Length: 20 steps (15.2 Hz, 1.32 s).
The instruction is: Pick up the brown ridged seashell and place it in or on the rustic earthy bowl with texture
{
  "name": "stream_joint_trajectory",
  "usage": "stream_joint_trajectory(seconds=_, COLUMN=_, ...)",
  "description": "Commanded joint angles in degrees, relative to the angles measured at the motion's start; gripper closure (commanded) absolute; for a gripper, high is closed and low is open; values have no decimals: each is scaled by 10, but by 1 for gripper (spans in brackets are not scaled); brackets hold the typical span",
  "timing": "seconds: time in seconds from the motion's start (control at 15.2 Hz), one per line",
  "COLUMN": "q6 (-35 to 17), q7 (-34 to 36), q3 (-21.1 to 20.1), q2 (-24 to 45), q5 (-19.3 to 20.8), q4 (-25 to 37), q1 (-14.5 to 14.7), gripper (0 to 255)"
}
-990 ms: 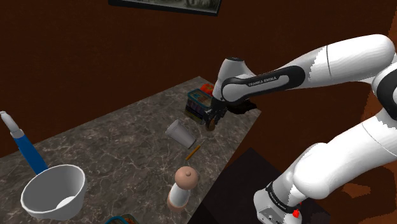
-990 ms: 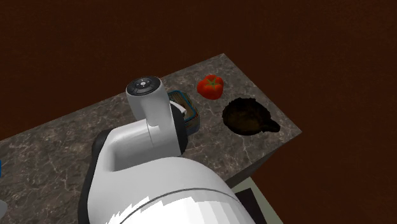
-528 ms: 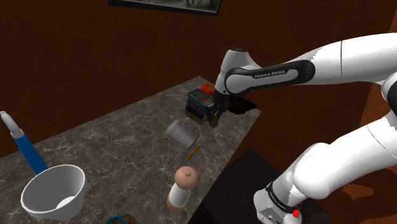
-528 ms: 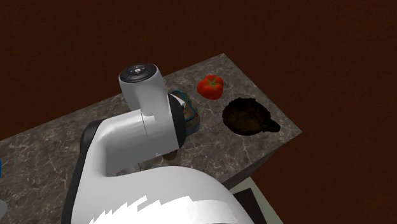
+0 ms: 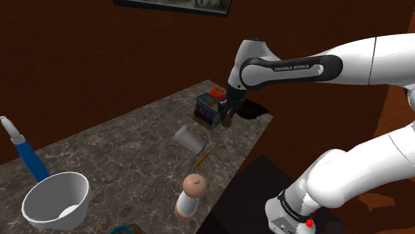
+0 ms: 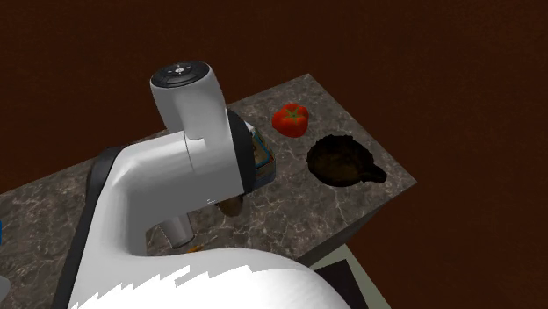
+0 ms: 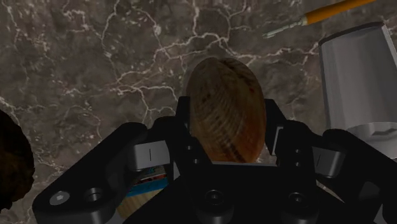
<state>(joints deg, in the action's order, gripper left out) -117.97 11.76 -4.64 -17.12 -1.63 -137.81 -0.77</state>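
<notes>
Counter: I see a dark veined worktop (image 5: 120, 153) running from lower left to upper middle of the shoulder view.
Arm: the white arm (image 5: 299, 66) reaches in from the right of that view towards the counter's far corner.
Target bowl: the dark, rough bowl (image 6: 341, 161) sits right of centre in the second exterior view, near the counter's right-hand corner. It is empty as far as I can see.
Colourful box: it (image 5: 207, 108) stands just left of the gripper in the shoulder view.
White cup: it (image 5: 189, 138) lies tipped over at the centre of the shoulder view, below and left of the gripper.
Gripper: the gripper (image 7: 228, 127) is pinching the shell, one black finger on each flank.
Seashell: the brown ridged seashell (image 7: 229, 102) is at the centre of the wrist view, between the fingers. I judge it clear of the counter and not yet over the bowl.
Tool: an orange-handled tool (image 5: 202, 158) lies below the cup.
Main risk: the shell is domed and the pads grip only its lower half, so I judge a quick swing could make it slide out.
Second risk: a low carry could clip the box or the bowl's rim.
Third risk: a high release could bounce the shell out of the shallow bowl.
</notes>
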Motion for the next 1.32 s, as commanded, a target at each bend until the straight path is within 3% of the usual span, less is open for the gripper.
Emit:
stream_joint_trajectory(seconds=0.0, q6=16, q7=0, q3=0, q2=-3, q5=0, q4=13, q1=0, gripper=255)
stream_joint_trajectory(seconds=0.66, q6=90, q7=0, q3=2, q2=-24, q5=0, q4=66, q1=0, gripper=255)
stream_joint_trajectory(seconds=1.25, q6=94, q7=-123, q3=87, q2=4, q5=35, q4=98, q1=-55, gripper=255)
